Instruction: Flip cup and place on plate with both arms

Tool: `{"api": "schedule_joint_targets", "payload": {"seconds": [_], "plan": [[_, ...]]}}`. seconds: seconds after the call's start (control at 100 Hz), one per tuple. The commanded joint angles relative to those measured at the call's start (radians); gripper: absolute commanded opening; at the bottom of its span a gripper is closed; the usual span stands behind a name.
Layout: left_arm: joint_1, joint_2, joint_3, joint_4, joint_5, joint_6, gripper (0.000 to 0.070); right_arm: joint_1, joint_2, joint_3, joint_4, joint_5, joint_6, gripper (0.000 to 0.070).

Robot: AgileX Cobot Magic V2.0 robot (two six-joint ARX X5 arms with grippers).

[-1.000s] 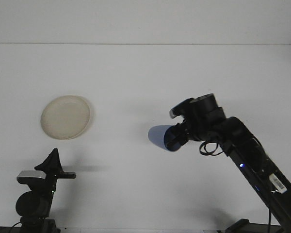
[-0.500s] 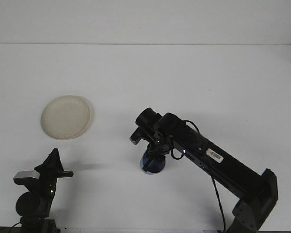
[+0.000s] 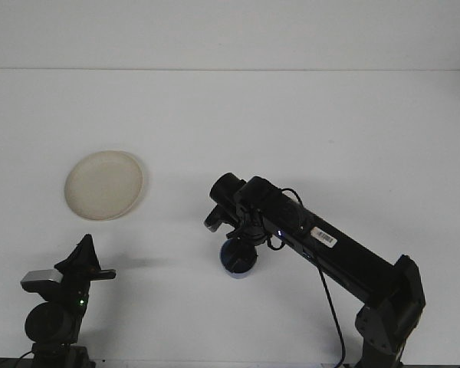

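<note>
Front view, white tabletop (image 3: 307, 123) filling the frame up to a pale back wall.

Right arm: long black link reaches in from the lower right corner, a white barcode label on its upper face, thin black cable looping beside the wrist. Right gripper (image 3: 238, 244) points down at the table near centre, slightly left of the middle. Fingers are clamped on the small blue round cup (image 3: 239, 259); the cup sits directly beneath the wrist, largely covered by it, with only its lower blue body showing. Cup appears to be at the table surface with a dark shadow close under it; whether it is touching the table cannot be told. Which way its mouth faces cannot be told either.

Shallow round cream-coloured plate (image 3: 104, 185) lies flat on the table at left, well apart from the cup, nothing on it.

Left arm: low at the bottom left edge, black housing with a grey block on its side. Left gripper (image 3: 87, 259) points upward and toward the plate, short of it, holding nothing; fingertips appear drawn together to a dark point.
</note>
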Motion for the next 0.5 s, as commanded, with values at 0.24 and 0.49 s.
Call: {"api": "schedule_joint_targets", "payload": {"seconds": [0.24,0.49], "plan": [[0.000,-0.002,0.008,0.011,0.034,-0.187,0.0012,-0.050,-0.164,0.178,0.050,-0.009,-0.003,0.0302],[0.000,0.002,0.072,-0.084,0.203,-0.326,0.0012,-0.198,-0.399,0.126,0.253,-0.111,0.051,0.0301]]}}
